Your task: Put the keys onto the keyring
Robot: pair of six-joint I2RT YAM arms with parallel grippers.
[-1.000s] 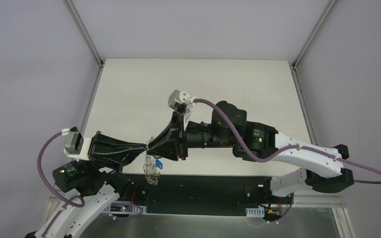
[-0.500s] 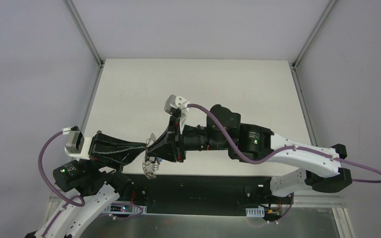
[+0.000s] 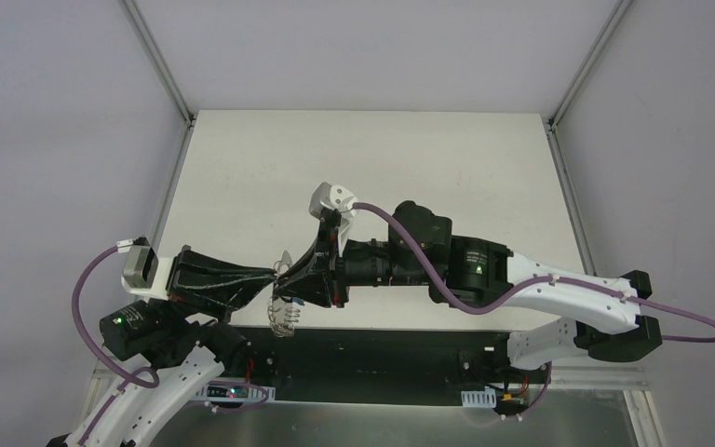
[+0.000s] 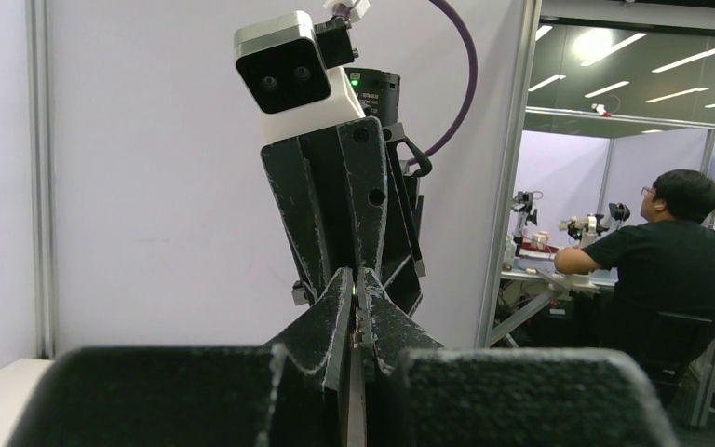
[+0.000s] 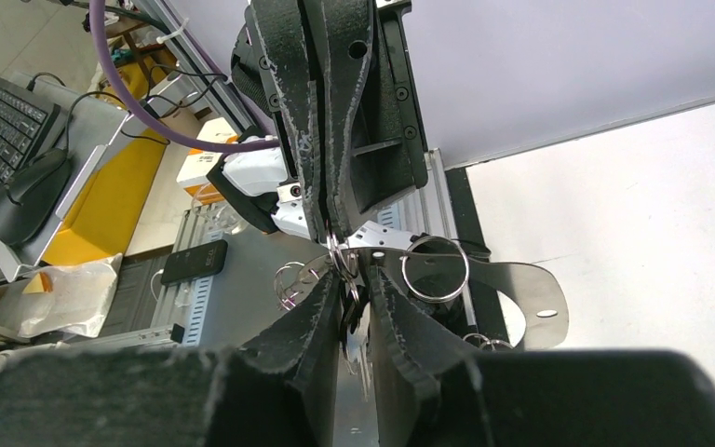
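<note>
Table (image 3: 242, 158) — matte off-white rectangular top, grey walls (image 3: 56, 140) on three sides, an aluminium post (image 3: 156, 58) at each far corner. Black mounting plate (image 3: 382, 352) runs along the near edge.

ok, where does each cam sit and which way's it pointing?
Top external: above and behind the bases, looking down at the table; both arms show, left gripper and right gripper tip to tip, keyring hanging below.
Left wrist: on the left arm, looking along its shut fingers straight at the right gripper.
Right wrist: on the right arm, looking along its fingers, part open around the keys, at the left gripper.
Wrist views share that meeting point, seen from opposite sides.
</note>
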